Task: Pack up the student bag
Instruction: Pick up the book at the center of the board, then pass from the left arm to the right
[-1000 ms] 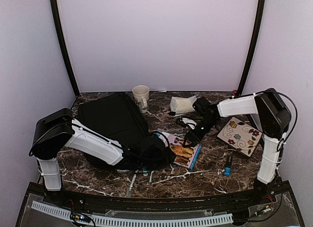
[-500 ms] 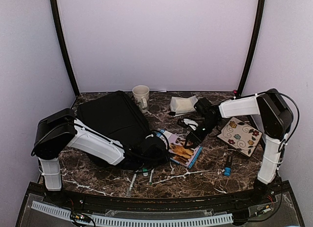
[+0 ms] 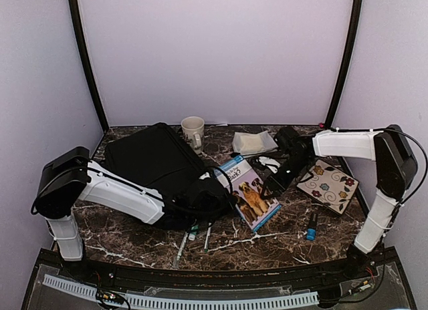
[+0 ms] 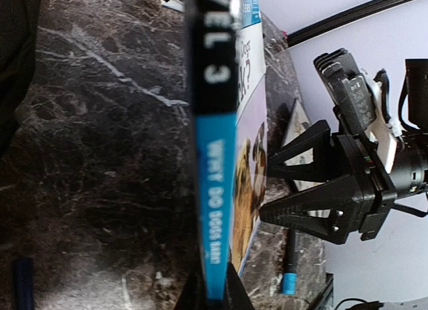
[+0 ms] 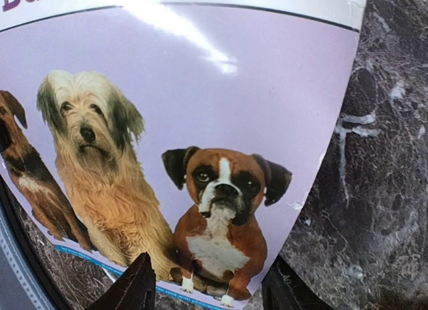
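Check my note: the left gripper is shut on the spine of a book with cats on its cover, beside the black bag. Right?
Not quite. The cover shows dogs, not cats: the right wrist view shows a shaggy dog and a boxer on the book. The rest holds: the left gripper is shut on its spine, beside the black bag.

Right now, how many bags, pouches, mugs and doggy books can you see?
student bag: 1
pouch: 1
mug: 1
dog book: 1
Total: 4
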You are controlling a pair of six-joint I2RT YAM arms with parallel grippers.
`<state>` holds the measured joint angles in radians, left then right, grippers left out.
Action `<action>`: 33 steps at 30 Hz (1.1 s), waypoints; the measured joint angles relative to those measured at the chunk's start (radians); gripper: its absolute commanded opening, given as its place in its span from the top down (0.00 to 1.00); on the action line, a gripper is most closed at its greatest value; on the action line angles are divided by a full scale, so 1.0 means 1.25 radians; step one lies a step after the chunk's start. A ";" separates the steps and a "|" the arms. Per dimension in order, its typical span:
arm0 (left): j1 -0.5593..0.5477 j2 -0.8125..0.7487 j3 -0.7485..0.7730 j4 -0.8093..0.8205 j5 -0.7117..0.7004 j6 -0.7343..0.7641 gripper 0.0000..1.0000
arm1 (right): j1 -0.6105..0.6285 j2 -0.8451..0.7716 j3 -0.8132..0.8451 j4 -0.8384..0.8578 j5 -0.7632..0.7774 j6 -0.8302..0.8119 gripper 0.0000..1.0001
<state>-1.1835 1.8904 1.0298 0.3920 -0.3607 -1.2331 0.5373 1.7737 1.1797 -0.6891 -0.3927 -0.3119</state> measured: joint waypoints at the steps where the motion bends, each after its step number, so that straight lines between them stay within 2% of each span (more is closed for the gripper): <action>1: -0.003 -0.008 0.000 0.006 -0.002 0.000 0.98 | -0.003 -0.015 0.000 -0.010 0.001 -0.002 0.46; 7: -0.033 -0.045 0.002 0.040 -0.013 0.034 1.00 | -0.033 -0.123 0.001 -0.064 -0.015 -0.019 0.43; 12: -0.038 -0.103 -0.002 0.030 -0.008 0.160 1.00 | -0.077 -0.251 0.013 -0.091 -0.046 -0.023 0.36; 14: -0.027 -0.161 -0.009 0.008 0.003 0.220 1.00 | -0.095 -0.299 0.022 -0.088 -0.062 -0.021 0.27; 16: 0.008 -0.241 -0.012 -0.022 0.036 0.288 1.00 | -0.112 -0.342 0.037 -0.079 -0.081 -0.017 0.09; 17: 0.034 -0.281 -0.012 -0.034 0.056 0.322 1.00 | -0.119 -0.352 0.046 -0.074 -0.090 -0.009 0.01; 19: 0.096 -0.350 -0.012 -0.050 0.099 0.390 1.00 | -0.133 -0.356 0.070 -0.053 -0.107 0.007 0.00; 23: 0.247 -0.435 0.004 -0.092 0.268 0.546 1.00 | -0.149 -0.341 0.114 0.020 -0.149 0.040 0.00; 28: 0.359 -0.446 0.029 -0.161 0.453 0.676 1.00 | -0.154 -0.260 0.243 0.065 -0.278 0.049 0.05; 29: 0.378 -0.446 0.030 -0.180 0.519 0.701 1.00 | -0.154 -0.235 0.271 0.078 -0.318 0.052 0.02; 33: 0.432 -0.442 0.030 -0.190 0.641 0.726 1.00 | -0.138 -0.159 0.316 0.094 -0.412 0.060 0.00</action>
<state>-0.6441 1.3380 1.0668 0.1551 0.4408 -0.3252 0.3649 1.5753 1.5745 -0.5713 -0.9081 -0.2375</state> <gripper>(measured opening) 0.043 0.995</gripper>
